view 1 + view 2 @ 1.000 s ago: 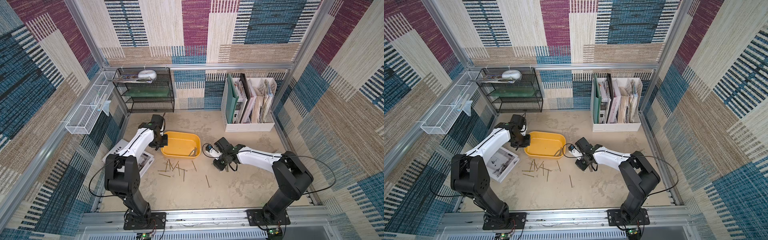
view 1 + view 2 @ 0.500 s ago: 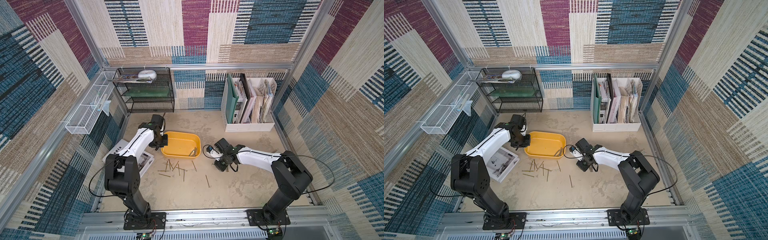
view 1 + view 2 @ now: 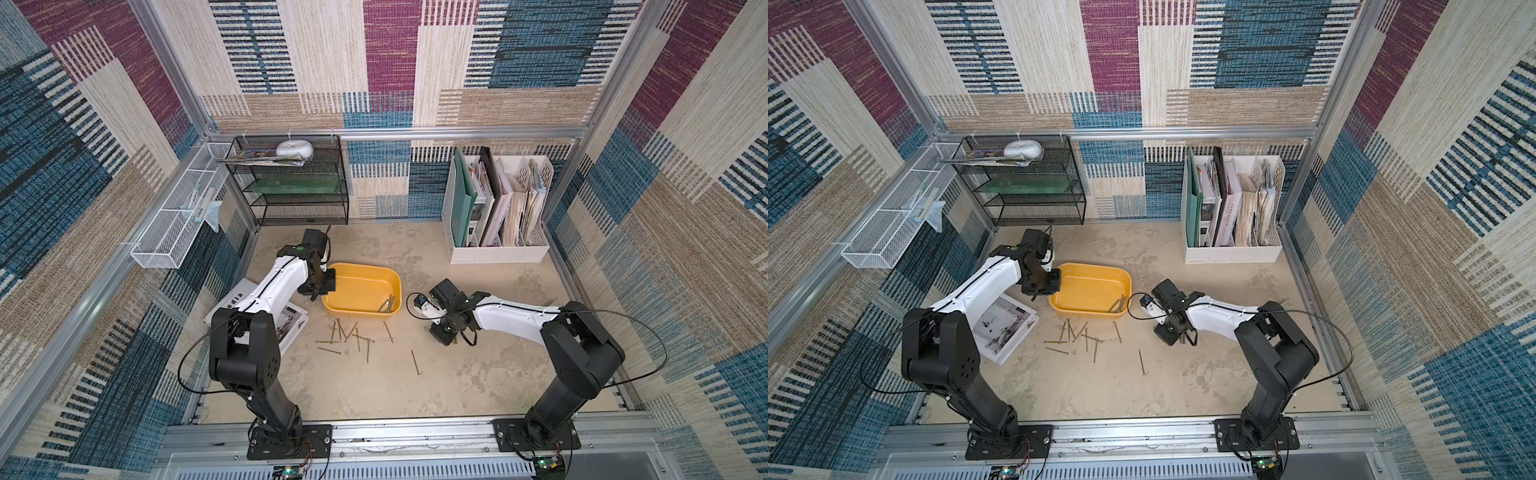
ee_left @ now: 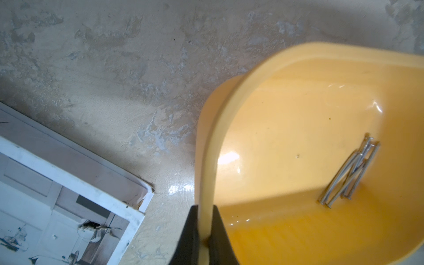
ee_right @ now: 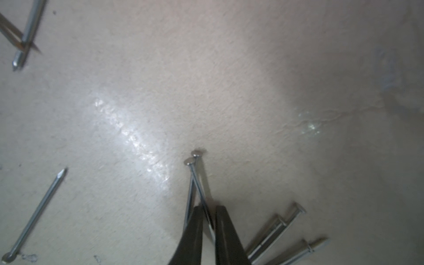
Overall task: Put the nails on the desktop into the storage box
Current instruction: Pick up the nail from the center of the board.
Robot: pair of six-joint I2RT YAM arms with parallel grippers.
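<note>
The desktop takes up the floor of the cell. At its back stand a black mesh shelf on the left arm's side and a white organiser full of folders on the right arm's side. A white basket hangs on the side wall. The left arm reaches over a magazine lying flat. The right arm stretches low toward the middle. The box sits on the desktop between the arms, nearer the left one. The left gripper pinches the box's rim at one short end, one finger inside and one outside. The right gripper is down near the box's other end, its fingers pressed almost together on the shaft of one of two crossed nails. The second runs along the outside of a finger; whether it is gripped I cannot tell. A few nails lie together in the box at the corner nearest the right arm. About a dozen lie scattered on the desktop just in front of the box, one lies alone nearer the front edge, and three more lie beside the right gripper.
</note>
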